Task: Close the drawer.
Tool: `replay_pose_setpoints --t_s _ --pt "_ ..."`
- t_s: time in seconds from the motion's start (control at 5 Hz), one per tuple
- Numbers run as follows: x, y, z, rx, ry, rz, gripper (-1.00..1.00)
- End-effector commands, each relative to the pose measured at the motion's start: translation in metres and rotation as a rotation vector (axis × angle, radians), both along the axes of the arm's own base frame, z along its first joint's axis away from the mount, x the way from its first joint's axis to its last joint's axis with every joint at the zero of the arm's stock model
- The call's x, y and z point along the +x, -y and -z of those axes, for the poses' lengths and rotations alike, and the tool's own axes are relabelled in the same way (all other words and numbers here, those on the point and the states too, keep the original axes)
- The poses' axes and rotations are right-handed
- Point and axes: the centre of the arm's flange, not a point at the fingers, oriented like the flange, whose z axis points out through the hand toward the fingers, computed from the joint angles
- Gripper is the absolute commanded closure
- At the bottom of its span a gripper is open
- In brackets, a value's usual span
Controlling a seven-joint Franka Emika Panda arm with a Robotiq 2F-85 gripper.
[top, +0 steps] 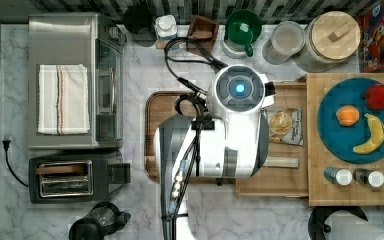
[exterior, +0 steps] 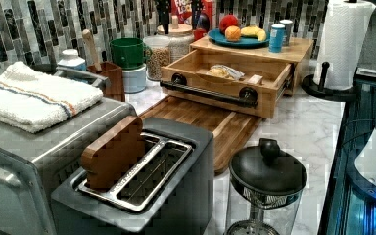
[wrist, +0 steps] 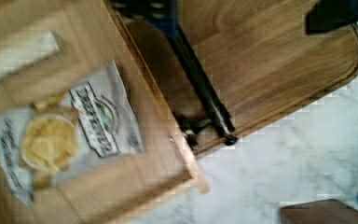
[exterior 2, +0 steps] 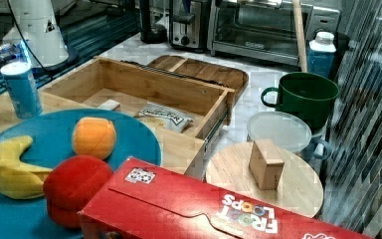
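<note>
The drawer [exterior: 227,78] stood fully extended over the dark wooden tray [exterior: 203,125], chip bag [exterior: 223,72] inside; the end effector was almost fully open, and an off-centre push on the handle [exterior: 208,93] risked jamming the slides.

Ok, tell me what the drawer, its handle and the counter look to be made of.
The drawer: pale bamboo or light wood, matte, with visible grain strips.
Its handle: a black bar on round mounts, likely metal, slightly glossy.
The counter: white marble-look surface with grey veins, smooth; real stone or laminate cannot be told.
</note>
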Motion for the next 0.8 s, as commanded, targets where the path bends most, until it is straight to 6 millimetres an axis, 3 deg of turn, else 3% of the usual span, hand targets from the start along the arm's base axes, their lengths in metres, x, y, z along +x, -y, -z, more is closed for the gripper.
replay_pose_setpoints --t_s 0.2,0.4,0.6,0.8 --pt "-0.027 -0.091 0.062 0.099 -0.073 -0.28 -1.0" --pt "-0.039 -0.105 0.086 0.07 -0.062 -0.301 1.0" --pt "-0.042 -0.114 0.104 0.078 -0.062 -0.311 1.0" --pt "-0.04 -0.11 0.125 0.084 -0.084 -0.321 1.0"
